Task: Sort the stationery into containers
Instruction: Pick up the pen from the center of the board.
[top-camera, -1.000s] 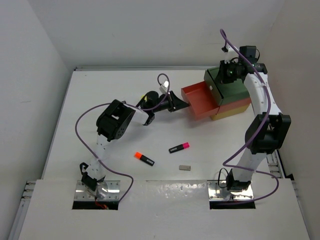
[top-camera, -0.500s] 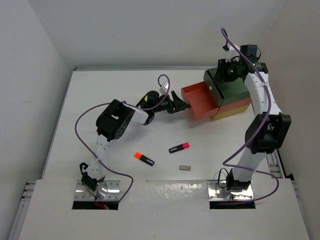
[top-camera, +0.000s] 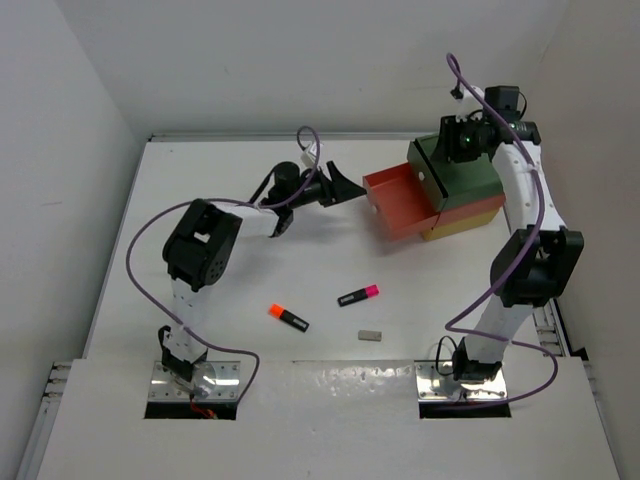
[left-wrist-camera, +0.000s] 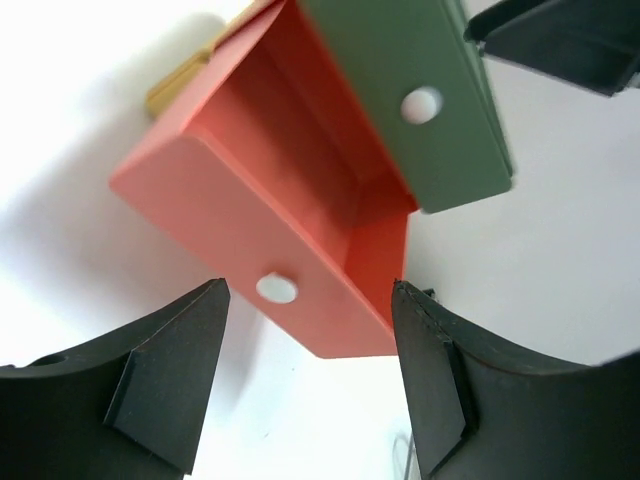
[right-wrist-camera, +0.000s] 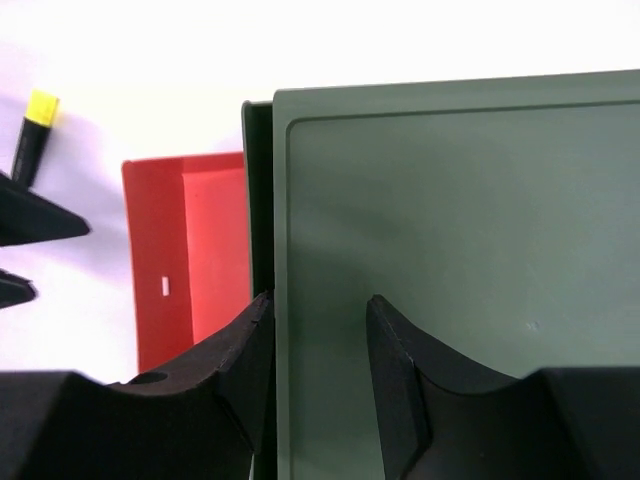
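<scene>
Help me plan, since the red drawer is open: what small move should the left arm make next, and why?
Probably swing the left tool toward the yellow-capped highlighter and lower over it. The coral-red drawer stands pulled out and looks empty, the tool is open and holds nothing, and that highlighter lies loose.

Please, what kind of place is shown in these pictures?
Probably a robot test bench in a lab: a white table closed in by white walls, a left arm and right arm bolted at its near edge, with a pink highlighter and small drawers set out.
</scene>
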